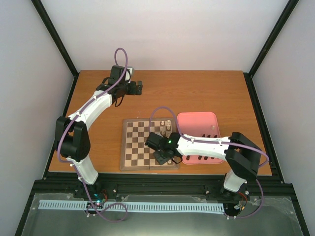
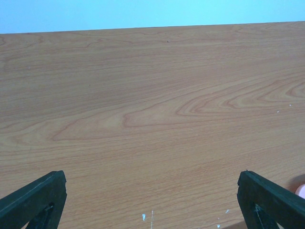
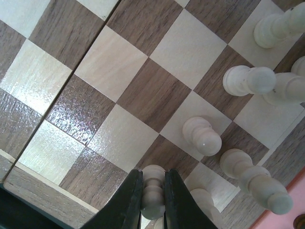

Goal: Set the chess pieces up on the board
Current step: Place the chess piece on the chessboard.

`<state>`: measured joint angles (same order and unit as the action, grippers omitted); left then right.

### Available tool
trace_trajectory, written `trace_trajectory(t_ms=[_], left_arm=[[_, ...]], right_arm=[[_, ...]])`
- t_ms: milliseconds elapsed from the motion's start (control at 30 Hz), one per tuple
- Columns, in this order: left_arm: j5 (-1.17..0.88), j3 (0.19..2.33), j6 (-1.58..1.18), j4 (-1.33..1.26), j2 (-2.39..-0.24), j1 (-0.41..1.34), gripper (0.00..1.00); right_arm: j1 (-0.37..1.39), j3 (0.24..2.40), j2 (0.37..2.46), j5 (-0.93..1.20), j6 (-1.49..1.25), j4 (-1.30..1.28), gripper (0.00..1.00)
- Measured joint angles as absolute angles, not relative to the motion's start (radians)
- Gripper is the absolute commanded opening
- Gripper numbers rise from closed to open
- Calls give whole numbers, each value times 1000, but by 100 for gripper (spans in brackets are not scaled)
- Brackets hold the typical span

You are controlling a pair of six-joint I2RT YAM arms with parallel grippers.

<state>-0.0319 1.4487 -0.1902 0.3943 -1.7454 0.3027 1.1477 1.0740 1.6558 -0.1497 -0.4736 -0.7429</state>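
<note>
Your right gripper (image 3: 152,177) clamped on cream piece (image 3: 153,196), low over board (image 3: 143,90), near its border. Other cream pieces (image 3: 202,136) stand on squares just beside. Your left gripper (image 2: 152,202) gapes wide above bare table (image 2: 152,95), well apart from board.

Cream chess piece (image 3: 153,191) half behind end effector fingers (image 3: 127,206), base in frame.

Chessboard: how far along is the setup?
Early. Done: a handful of cream pieces stand on the board by the pink tray. In hand: the right gripper has its fingers shut on another cream piece over the board's near edge. Left: most squares are bare; the left gripper hangs open over the table.
</note>
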Motion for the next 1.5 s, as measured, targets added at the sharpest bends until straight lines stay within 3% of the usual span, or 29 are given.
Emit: trace_trajectory(t_ms=[600, 1267, 1500], left_arm=[[-32, 1449, -190, 394, -1745, 303, 100], [-32, 1449, -190, 394, -1745, 303, 100], [-32, 1449, -190, 394, -1745, 303, 100]], right_arm=[[1131, 1072, 1679, -169, -473, -734, 12], [1127, 1072, 1679, -168, -469, -730, 22], [1132, 1073, 1631, -159, -460, -751, 30]])
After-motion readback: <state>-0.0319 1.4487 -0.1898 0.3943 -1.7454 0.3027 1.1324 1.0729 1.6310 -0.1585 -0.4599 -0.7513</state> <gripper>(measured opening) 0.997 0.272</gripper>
